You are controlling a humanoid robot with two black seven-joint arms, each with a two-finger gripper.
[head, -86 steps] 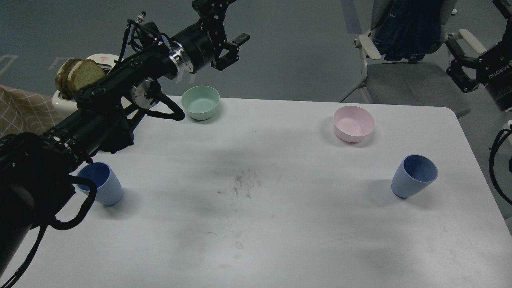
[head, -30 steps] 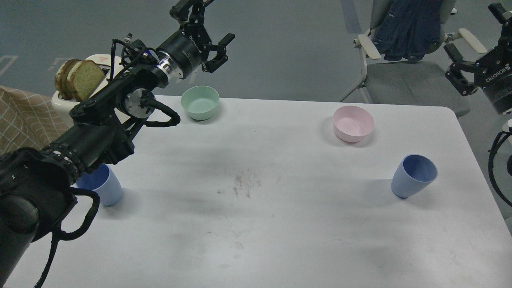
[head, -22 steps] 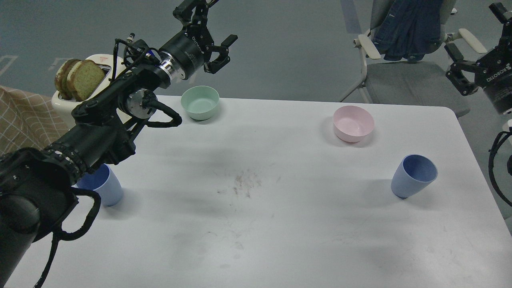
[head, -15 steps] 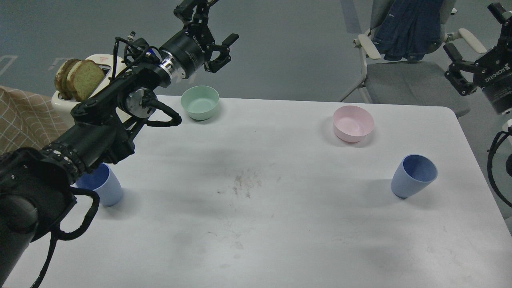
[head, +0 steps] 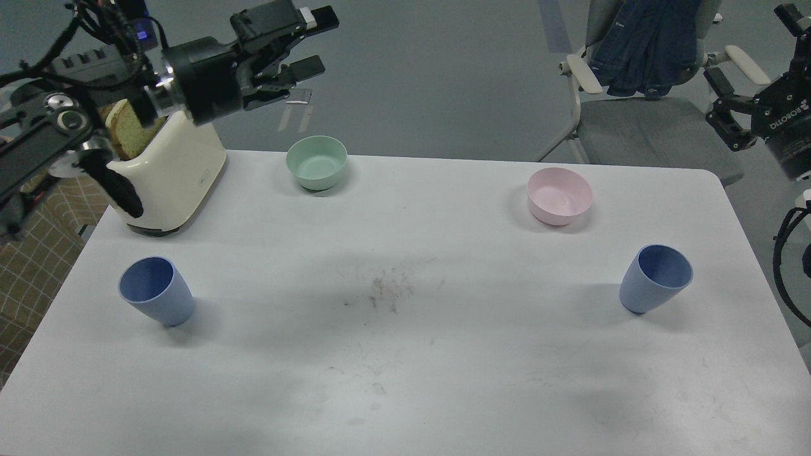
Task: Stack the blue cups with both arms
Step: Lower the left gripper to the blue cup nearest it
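Clearly nothing gripped yet: left gripper (head: 304,44) raised above the toaster (head: 174,168) with fingers parted and empty, right gripper (head: 728,114) off the table's (head: 405,354) right edge, parted and empty too. Best to bring each down beside its near cup, left blue cup (head: 156,291) and right blue cup (head: 656,278), both upright and well apart, closing on the wall below the rim.

Single view, taken from the robot's head, facing forward and angled down onto the white rectangular table (head: 405,354). The near edge runs out of the bottom of the picture; the far edge and grey floor (head: 443,69) beyond it lie in view. Moderate range: the full table width fits. No second view is supplied.
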